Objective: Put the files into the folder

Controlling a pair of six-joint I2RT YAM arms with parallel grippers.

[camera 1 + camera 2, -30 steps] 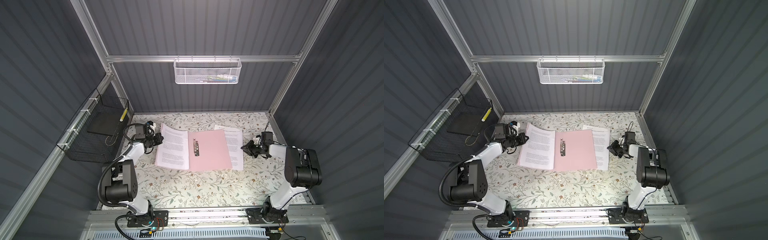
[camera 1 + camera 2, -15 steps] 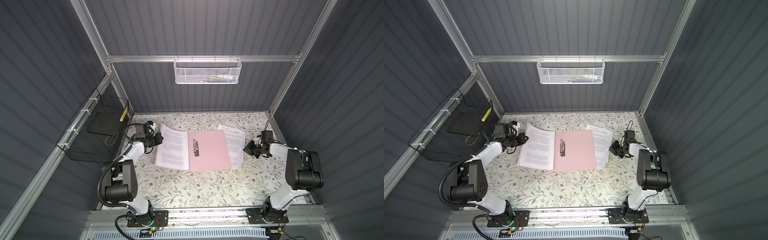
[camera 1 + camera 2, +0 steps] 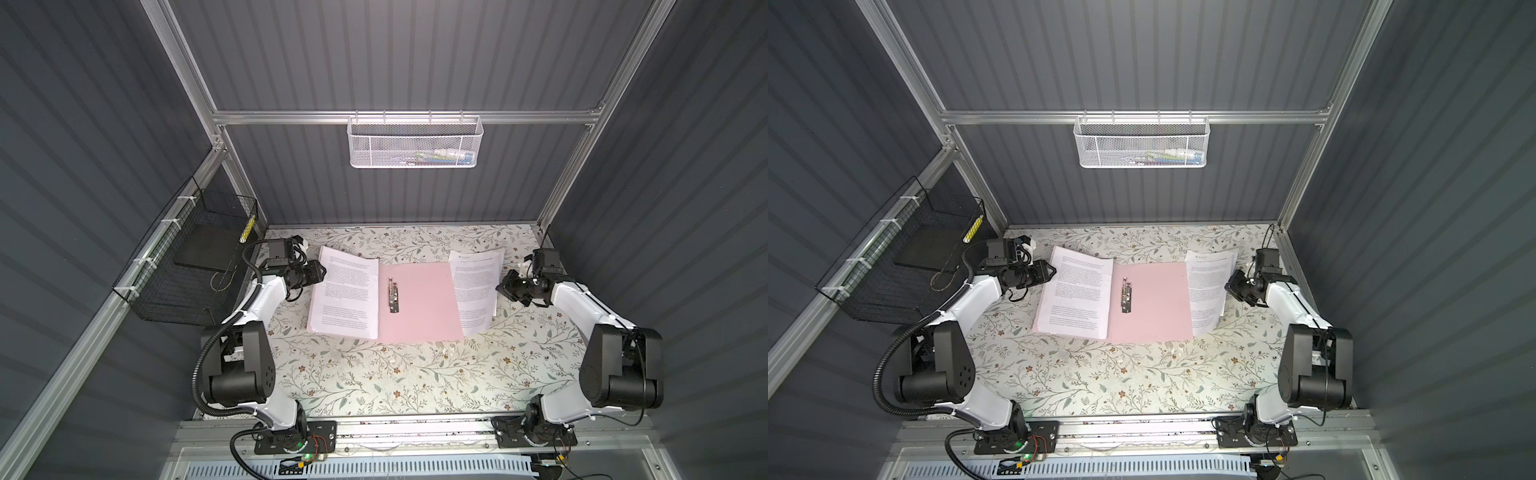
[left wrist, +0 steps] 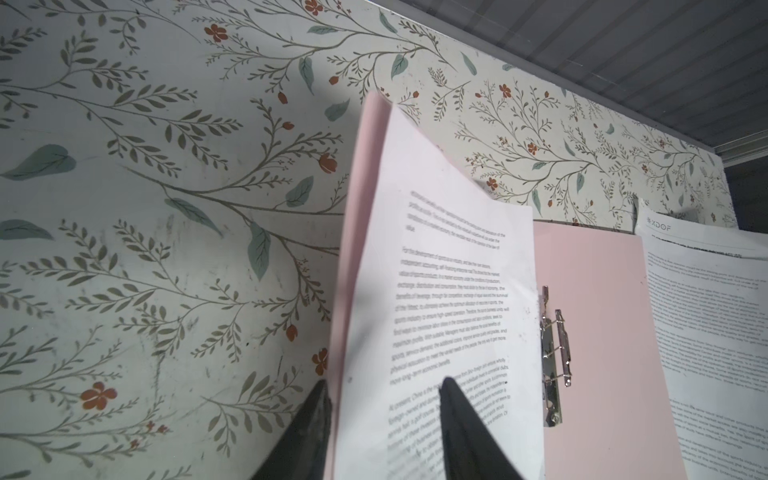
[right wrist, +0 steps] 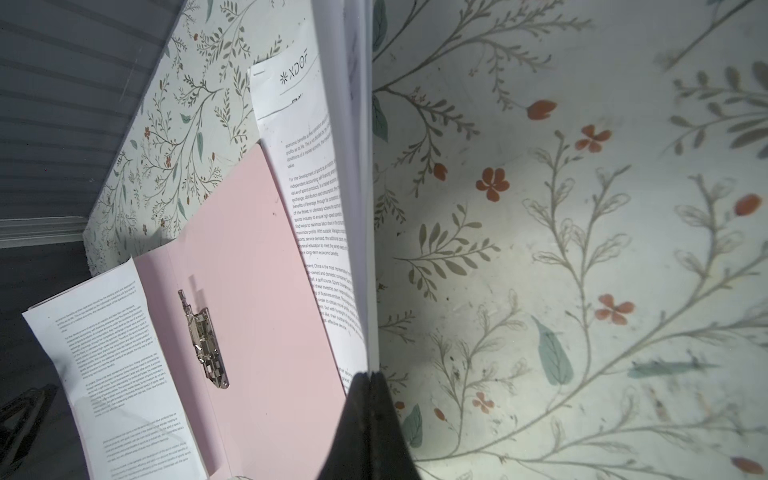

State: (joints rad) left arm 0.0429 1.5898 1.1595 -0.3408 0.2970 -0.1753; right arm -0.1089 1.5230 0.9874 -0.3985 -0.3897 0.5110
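At folder right edge | right hand pinches files | left hand parted

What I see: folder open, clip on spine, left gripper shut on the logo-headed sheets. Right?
No. The right gripper is shut on the logo-headed sheets, as the right wrist view shows. The folder is open, clip on its spine.

The folder lies open, centred on the desk. Some files rest on its nine-o'clock flap; other files at three o'clock, seemingly under that flap.
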